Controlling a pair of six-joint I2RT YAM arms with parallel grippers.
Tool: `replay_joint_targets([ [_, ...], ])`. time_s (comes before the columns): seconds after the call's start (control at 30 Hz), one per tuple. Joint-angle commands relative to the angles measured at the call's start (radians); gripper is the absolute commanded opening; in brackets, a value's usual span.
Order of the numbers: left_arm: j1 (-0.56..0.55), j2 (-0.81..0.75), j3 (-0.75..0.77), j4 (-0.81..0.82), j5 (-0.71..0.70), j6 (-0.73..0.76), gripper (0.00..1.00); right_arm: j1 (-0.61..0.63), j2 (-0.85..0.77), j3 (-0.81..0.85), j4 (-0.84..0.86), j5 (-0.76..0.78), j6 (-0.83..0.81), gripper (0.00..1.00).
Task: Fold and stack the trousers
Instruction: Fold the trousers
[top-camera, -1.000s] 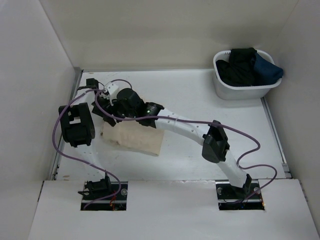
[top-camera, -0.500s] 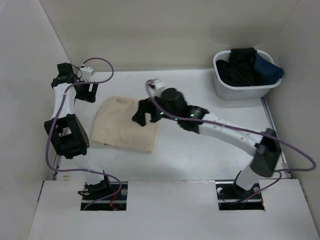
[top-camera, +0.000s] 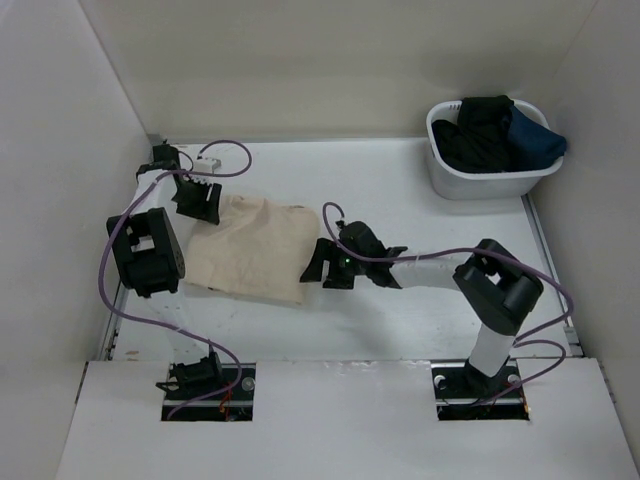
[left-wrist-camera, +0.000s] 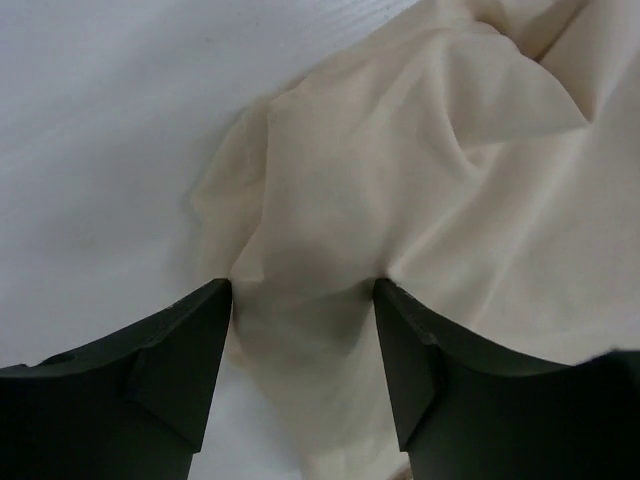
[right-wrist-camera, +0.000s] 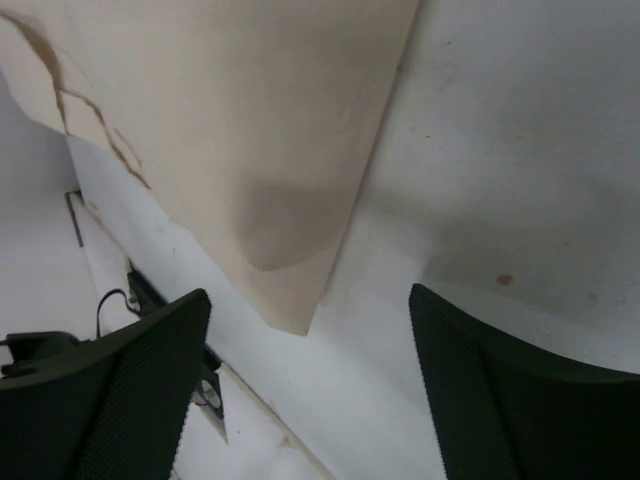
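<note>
The beige trousers (top-camera: 250, 250) lie folded into a rough rectangle on the left half of the white table (top-camera: 400, 190). My left gripper (top-camera: 203, 203) sits low at their back left corner. In the left wrist view the left gripper (left-wrist-camera: 302, 287) is open, and a wrinkled corner of the trousers (left-wrist-camera: 420, 170) lies between its dark fingers (left-wrist-camera: 170, 360). My right gripper (top-camera: 318, 266) hovers by their right front corner. Seen from the right wrist, the right gripper (right-wrist-camera: 308, 293) stands wide open over bare table, with the pointed corner of the trousers (right-wrist-camera: 280, 160) just ahead of it.
A white basket (top-camera: 448, 178) holding dark clothes stands at the back right corner. Walls close in the table on the left, back and right. Purple cables loop around both arms. The left arm's elbow (top-camera: 145, 250) hangs beside the cloth's left edge.
The left gripper rose a little at the trousers' back corner. The right arm drew back off the cloth and folded in, ending at its right front corner.
</note>
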Motion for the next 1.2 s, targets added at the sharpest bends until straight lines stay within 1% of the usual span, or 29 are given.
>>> replay_joint_targets([
  [0.0, -0.012, -0.007, -0.005, 0.05, 0.051, -0.045, 0.49, -0.005, 0.008, 0.007, 0.09, -0.082, 0.086, 0.81],
  [0.03, -0.012, -0.001, -0.005, 0.057, 0.047, -0.048, 0.37, -0.007, 0.024, 0.012, 0.091, -0.114, 0.086, 0.75],
  [0.07, -0.012, 0.006, -0.005, 0.064, 0.041, -0.057, 0.27, -0.007, 0.052, 0.025, 0.101, -0.161, 0.088, 0.72],
  [0.13, 0.004, 0.009, -0.013, 0.095, 0.036, -0.095, 0.17, -0.004, 0.122, 0.07, 0.133, -0.258, 0.095, 0.64],
  [0.2, 0.029, -0.003, -0.025, 0.13, 0.051, -0.143, 0.15, 0.007, 0.176, 0.111, 0.144, -0.301, 0.107, 0.53],
  [0.27, 0.046, -0.02, -0.039, 0.155, 0.088, -0.176, 0.15, 0.008, 0.202, 0.12, 0.15, -0.3, 0.124, 0.34],
  [0.37, 0.052, -0.039, -0.054, 0.158, 0.12, -0.186, 0.17, -0.03, 0.196, 0.073, 0.188, -0.258, 0.158, 0.03],
  [0.4, 0.052, -0.045, -0.06, 0.161, 0.123, -0.187, 0.17, -0.044, 0.18, 0.046, 0.208, -0.244, 0.166, 0.0],
  [0.43, 0.053, -0.053, -0.066, 0.167, 0.125, -0.19, 0.17, -0.058, 0.158, 0.013, 0.229, -0.232, 0.173, 0.0],
  [0.5, 0.055, -0.068, -0.08, 0.175, 0.136, -0.201, 0.17, -0.102, 0.094, -0.066, 0.259, -0.226, 0.178, 0.0],
  [0.6, 0.043, -0.1, -0.109, 0.159, 0.181, -0.226, 0.17, -0.168, -0.055, -0.226, 0.237, -0.234, 0.175, 0.0],
  [0.67, 0.008, -0.131, -0.15, 0.159, 0.226, -0.249, 0.17, -0.205, -0.17, -0.336, 0.178, -0.231, 0.164, 0.0],
  [0.8, -0.087, -0.207, -0.258, 0.185, 0.289, -0.318, 0.17, -0.243, -0.401, -0.503, -0.011, -0.186, 0.132, 0.0],
  [0.83, -0.112, -0.226, -0.284, 0.196, 0.304, -0.331, 0.17, -0.246, -0.461, -0.528, -0.057, -0.175, 0.12, 0.12],
  [0.87, -0.132, -0.244, -0.311, 0.207, 0.317, -0.338, 0.17, -0.252, -0.519, -0.539, -0.103, -0.174, 0.094, 0.34],
  [0.9, -0.15, -0.261, -0.334, 0.214, 0.323, -0.342, 0.17, -0.262, -0.585, -0.542, -0.141, -0.165, 0.063, 0.49],
  [0.97, -0.176, -0.287, -0.361, 0.215, 0.318, -0.341, 0.17, -0.312, -0.728, -0.519, -0.22, -0.152, 0.002, 0.67],
  [1.0, -0.181, -0.298, -0.361, 0.207, 0.317, -0.338, 0.17, -0.365, -0.795, -0.498, -0.259, -0.143, -0.029, 0.73],
  [1.03, -0.181, -0.313, -0.356, 0.205, 0.315, -0.342, 0.21, -0.416, -0.834, -0.478, -0.289, -0.139, -0.055, 0.76],
  [1.07, -0.181, -0.329, -0.349, 0.214, 0.32, -0.348, 0.28, -0.486, -0.865, -0.449, -0.318, -0.132, -0.087, 0.78],
  [1.13, -0.181, -0.349, -0.316, 0.254, 0.314, -0.358, 0.35, -0.609, -0.85, -0.4, -0.323, -0.14, -0.148, 0.8],
  [1.17, -0.189, -0.349, -0.306, 0.286, 0.303, -0.356, 0.45, -0.646, -0.804, -0.375, -0.3, -0.149, -0.17, 0.8],
])
